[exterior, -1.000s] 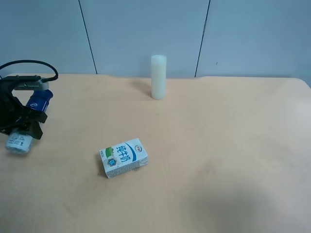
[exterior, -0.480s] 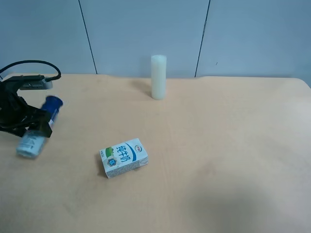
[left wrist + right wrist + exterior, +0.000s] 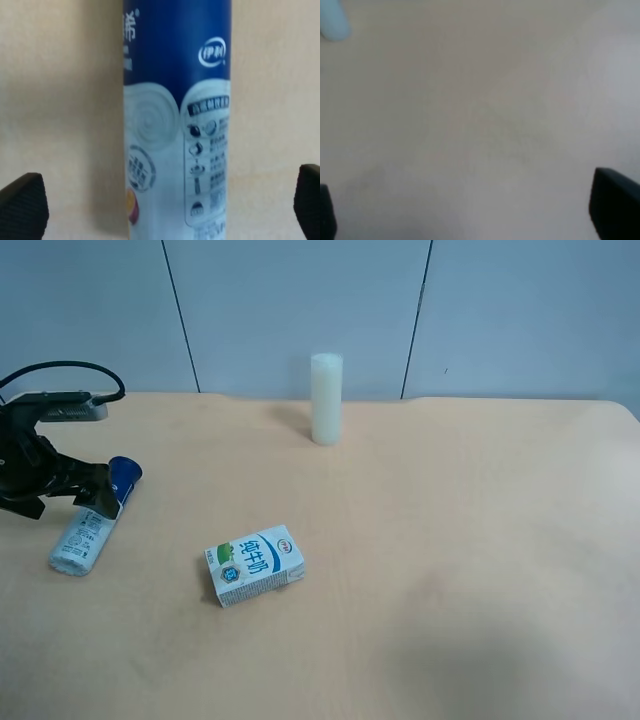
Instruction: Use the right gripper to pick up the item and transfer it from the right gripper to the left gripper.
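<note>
The item, a slim bottle point(image 3: 88, 527) with a dark blue cap and white-grey body, lies on its side on the table near the exterior high view's left edge. The black arm there carries my left gripper point(image 3: 92, 494), which straddles the bottle's blue shoulder. In the left wrist view the bottle point(image 3: 177, 125) fills the middle, and the left gripper point(image 3: 165, 202) is open, with both fingertips point(image 3: 22, 205) well clear of the bottle's sides. My right gripper point(image 3: 470, 210) is open and empty over bare table; its arm is out of the exterior high view.
A blue-and-white milk carton point(image 3: 255, 565) lies on the table right of the bottle. A plain creamy-white cylinder point(image 3: 326, 398) stands at the back middle. A blurred pale shape point(image 3: 332, 20) shows in a corner of the right wrist view.
The left gripper and the bottle have moved to the right in the exterior high view. The bottle has come down and now lies flat on the table.
</note>
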Controlling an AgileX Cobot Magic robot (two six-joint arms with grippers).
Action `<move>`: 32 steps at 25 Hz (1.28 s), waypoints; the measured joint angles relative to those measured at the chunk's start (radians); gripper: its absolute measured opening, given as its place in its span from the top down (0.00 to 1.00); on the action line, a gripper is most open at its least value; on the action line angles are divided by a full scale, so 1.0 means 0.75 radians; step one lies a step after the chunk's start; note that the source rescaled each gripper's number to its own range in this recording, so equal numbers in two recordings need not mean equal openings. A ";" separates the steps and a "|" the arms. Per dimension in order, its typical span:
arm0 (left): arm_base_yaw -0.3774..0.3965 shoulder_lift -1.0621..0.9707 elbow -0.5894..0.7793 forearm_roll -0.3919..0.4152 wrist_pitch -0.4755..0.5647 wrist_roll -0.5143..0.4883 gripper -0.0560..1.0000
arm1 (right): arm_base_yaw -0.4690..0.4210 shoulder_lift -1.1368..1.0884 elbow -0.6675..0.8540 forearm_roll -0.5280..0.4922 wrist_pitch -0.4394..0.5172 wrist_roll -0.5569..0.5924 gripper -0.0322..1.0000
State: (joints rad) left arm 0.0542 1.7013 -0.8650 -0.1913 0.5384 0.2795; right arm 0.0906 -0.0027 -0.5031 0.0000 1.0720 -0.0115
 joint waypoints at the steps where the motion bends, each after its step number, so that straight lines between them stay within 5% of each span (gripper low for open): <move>1: 0.000 -0.010 -0.010 0.000 0.034 -0.003 0.00 | 0.000 0.000 0.000 0.000 0.000 0.000 0.00; 23: 0.000 -0.946 -0.157 0.001 0.742 -0.088 0.00 | 0.000 0.000 0.000 0.000 0.000 0.000 0.00; 32: 0.000 -1.356 -0.106 0.033 0.859 -0.148 0.00 | 0.000 0.000 0.000 0.000 0.000 0.000 0.00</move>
State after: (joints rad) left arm 0.0542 0.6843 -0.9444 -0.1665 1.1830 0.1688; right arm 0.0906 -0.0027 -0.5031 0.0000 1.0720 -0.0115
